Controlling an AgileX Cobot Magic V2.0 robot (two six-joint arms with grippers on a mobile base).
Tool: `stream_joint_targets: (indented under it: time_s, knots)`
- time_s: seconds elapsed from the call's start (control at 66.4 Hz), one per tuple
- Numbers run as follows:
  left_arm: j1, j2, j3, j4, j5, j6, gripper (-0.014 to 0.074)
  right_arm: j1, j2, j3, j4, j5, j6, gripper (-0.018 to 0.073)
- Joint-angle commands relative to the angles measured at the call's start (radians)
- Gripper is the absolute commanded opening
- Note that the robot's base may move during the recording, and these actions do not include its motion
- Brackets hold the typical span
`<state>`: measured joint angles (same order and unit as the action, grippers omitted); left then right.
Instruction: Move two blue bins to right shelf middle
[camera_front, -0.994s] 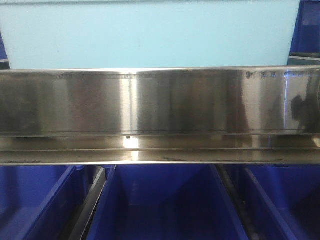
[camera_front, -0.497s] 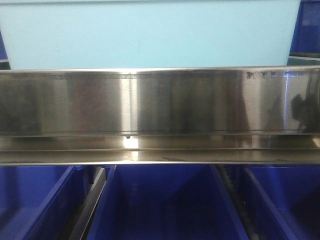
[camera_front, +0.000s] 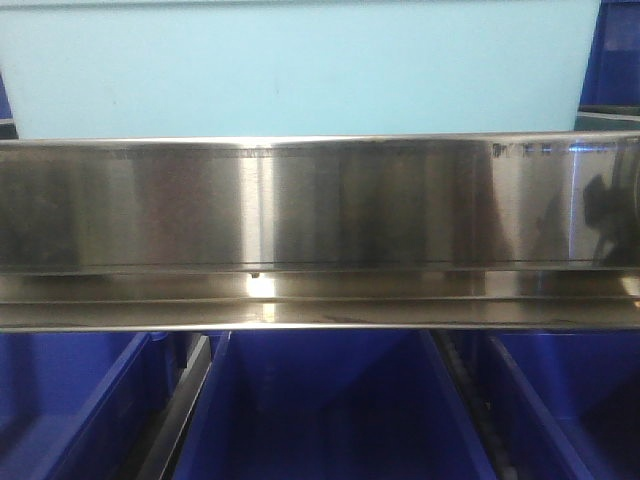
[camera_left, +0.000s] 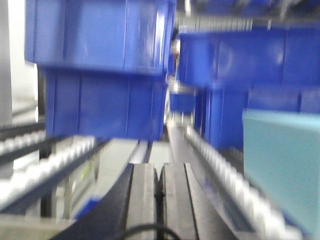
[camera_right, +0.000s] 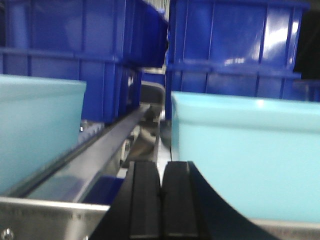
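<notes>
**Two pale bins on the shelf; both grippers closed and empty**

**Front view.** One pale bin (camera_front: 300, 70) fills the top of the frame. It stands behind one steel rail (camera_front: 320, 210) that crosses the full width. One dark bin (camera_front: 612, 55) shows just beside the pale bin's right end. Below the rail, three dark bins (camera_front: 330, 400) stand side by side. Neither gripper is in this view.

**Left wrist view (blurred).**
- Two dark bins (camera_left: 100, 75) are stacked at upper left. More dark bins stand at upper right, but blur prevents counting them.
- Three roller tracks (camera_left: 45, 165) run away from the camera, two at left and one at right.
- Left gripper (camera_left: 159, 195): the two black fingers (camera_left: 142, 200) are pressed together with only a thin seam between them, and they hold nothing.
- One pale bin (camera_left: 282, 170) stands at the right edge, just beside the right roller track and apart from the gripper.

**Right wrist view.**
- Two pale bins are visible, one at left (camera_right: 37, 130) and one at right (camera_right: 245, 155).
- A rail (camera_right: 95, 150) runs away from the camera in the gap between them.
- Right gripper (camera_right: 161, 200): the fingers (camera_right: 145, 200) meet along a thin seam and hold nothing. The gripper sits in front of the gap between the pale bins.
- Dark bins (camera_right: 235, 45) stand behind in two stacks, each showing two tiers.
</notes>
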<state>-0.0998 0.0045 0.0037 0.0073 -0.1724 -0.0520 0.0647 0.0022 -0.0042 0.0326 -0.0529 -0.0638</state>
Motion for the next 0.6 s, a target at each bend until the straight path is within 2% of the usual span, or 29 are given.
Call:
stream_joint_targets:
  time_s: [0.0,0.06,0.121,0.226,0.301,0.346,0.512,0.542,0.587]
  knots:
    - [-0.003,-0.004,-0.022,-0.037,-0.091,0.003,-0.0111,0.005,-0.002,-0.055,0.002,-0.052,-0.006,-0.0162]
    - [-0.003,-0.004,-0.081,-0.051,-0.047,0.003,-0.011,0.005,-0.002,-0.121,0.002,-0.03,-0.006,-0.0162]
    - [-0.003,-0.004,-0.17,-0.047,0.047,0.003,-0.0094,0.005,-0.002,-0.208,0.002,0.008,-0.006,-0.0162]
    - [-0.003,0.015,-0.328,-0.023,0.209,0.003,0.0016,0.005,0.039,-0.379,0.002,0.145,-0.006,-0.0105]
    - [-0.003,0.06,-0.434,-0.016,0.279,0.003,0.0146,0.005,0.096,-0.471,0.002,0.213,-0.006,0.0033]
    - [-0.003,0.099,-0.496,-0.013,0.326,0.003,0.0242,0.005,0.135,-0.524,0.002,0.239,-0.006,0.0148]
    - [-0.003,0.264,-0.671,-0.007,0.469,0.003,0.054,0.005,0.263,-0.636,0.002,0.253,-0.006,0.0527]
    - [-0.003,0.296,-0.69,-0.007,0.492,0.003,0.0578,0.005,0.286,-0.638,0.002,0.243,-0.006,0.0573]
    - [-0.003,0.337,-0.708,-0.013,0.51,0.003,0.0611,0.005,0.315,-0.638,0.002,0.232,-0.006,0.0569]
